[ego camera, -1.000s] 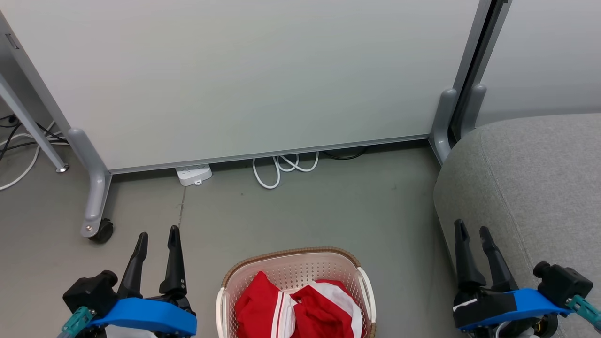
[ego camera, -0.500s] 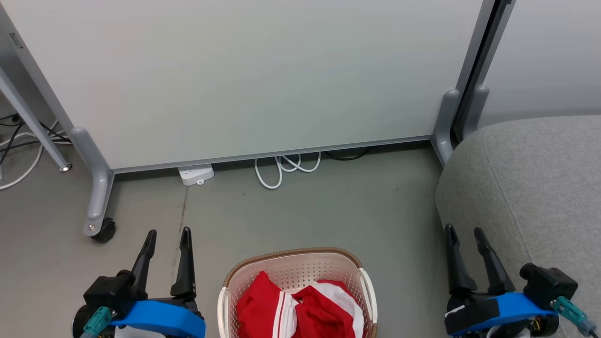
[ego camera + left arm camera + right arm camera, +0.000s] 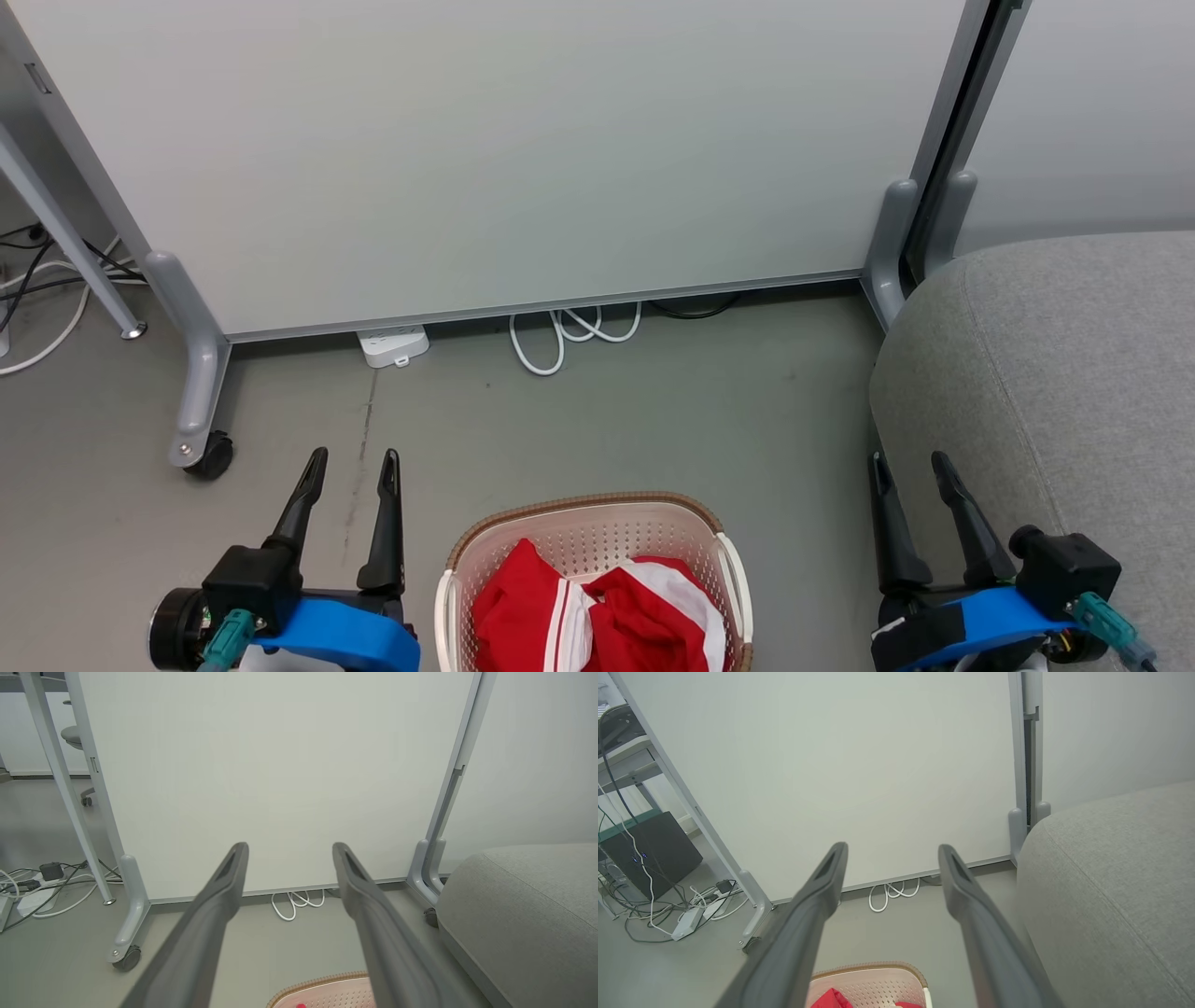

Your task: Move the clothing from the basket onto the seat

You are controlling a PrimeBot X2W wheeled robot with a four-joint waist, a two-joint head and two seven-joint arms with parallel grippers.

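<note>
Clothing (image 3: pixel 597 616) lies in the basket (image 3: pixel 579 504) between our left gripper (image 3: pixel 355 455) and right gripper (image 3: pixel 906 457), both spread wide and empty (seat (image 3: pixel 1055 373) just beside the right one). We should dive onto a raised fold, pinching deep.

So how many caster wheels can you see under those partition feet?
2. One caster sits under the left partition foot; the other caster is under the right foot, beside the seat. More may be hidden behind the panels.
</note>
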